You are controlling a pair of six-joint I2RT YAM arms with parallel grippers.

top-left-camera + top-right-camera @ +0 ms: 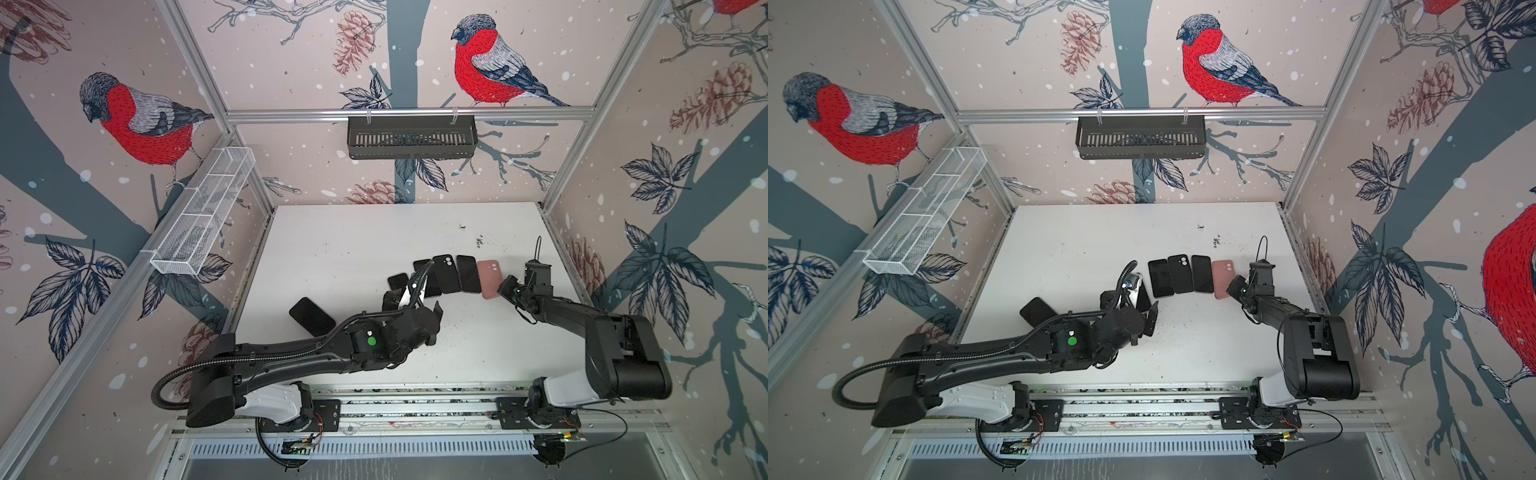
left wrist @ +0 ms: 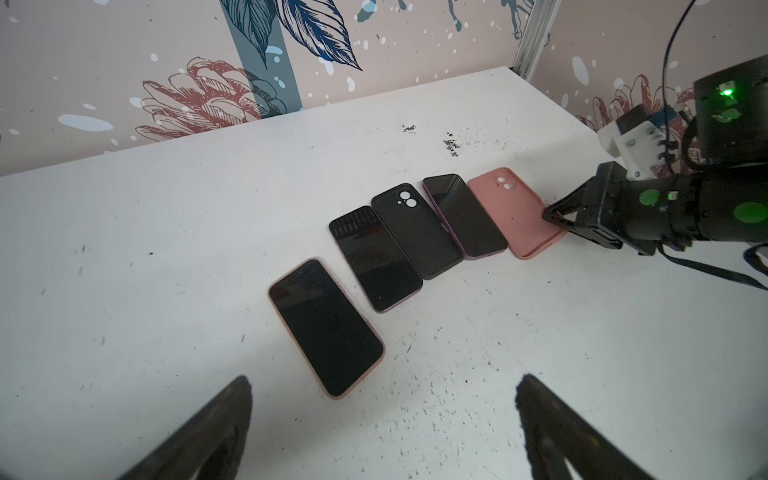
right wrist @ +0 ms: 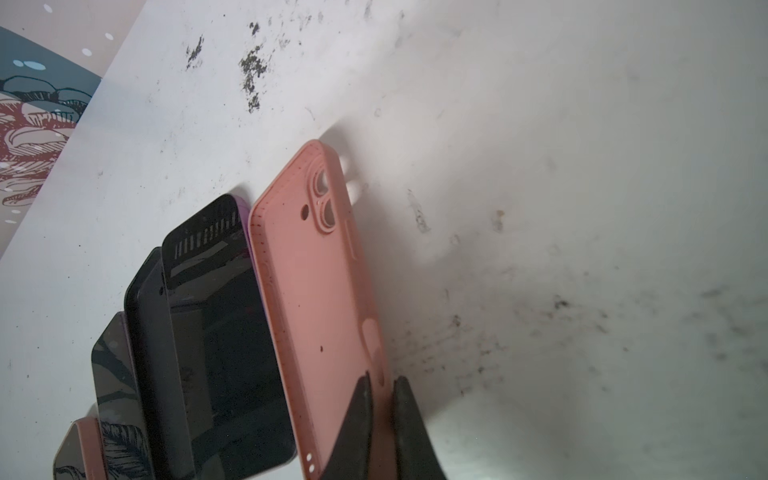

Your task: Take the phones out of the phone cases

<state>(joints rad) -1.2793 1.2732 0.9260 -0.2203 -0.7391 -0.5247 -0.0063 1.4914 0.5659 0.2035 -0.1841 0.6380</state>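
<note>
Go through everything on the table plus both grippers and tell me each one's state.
Pink case: empty, open side up.
Right gripper: shut on its edge.
Left gripper: open, empty.
Black case: empty, open side up.
Pink-cased phone: cased, screen up.
Left purple-cased phone: cased, screen up.
Right purple-cased phone: cased, screen up.
Lone black phone: flat, apart from the row.

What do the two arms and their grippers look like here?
Both the left arm and the right arm are matte black, with white housings near the base. A ribbed black hose runs along the left arm. Round green dots mark the wrists. The left gripper and right gripper have tapered black fingers.
</note>
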